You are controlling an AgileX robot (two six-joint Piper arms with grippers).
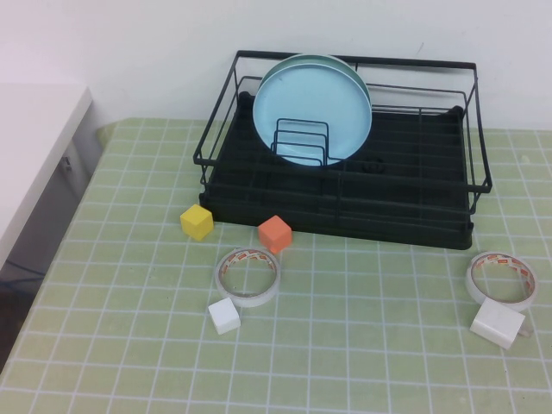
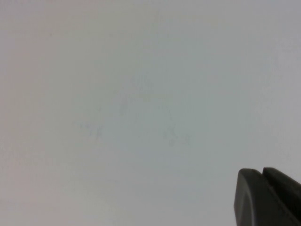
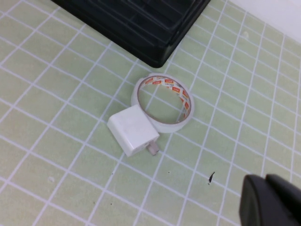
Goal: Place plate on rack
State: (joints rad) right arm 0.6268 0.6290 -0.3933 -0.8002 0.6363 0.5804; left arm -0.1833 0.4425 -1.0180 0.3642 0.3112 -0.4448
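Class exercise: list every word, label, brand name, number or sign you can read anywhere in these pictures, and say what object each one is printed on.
No text can be read.
Right tape roll: red and white labels on its inner core, too small to read.
Left tape roll: the same red marks, unreadable.
Plate, rack, the blocks and the white charger: no print.
Left pincer faces a blank surface; right pincer hangs over the table by the charger.
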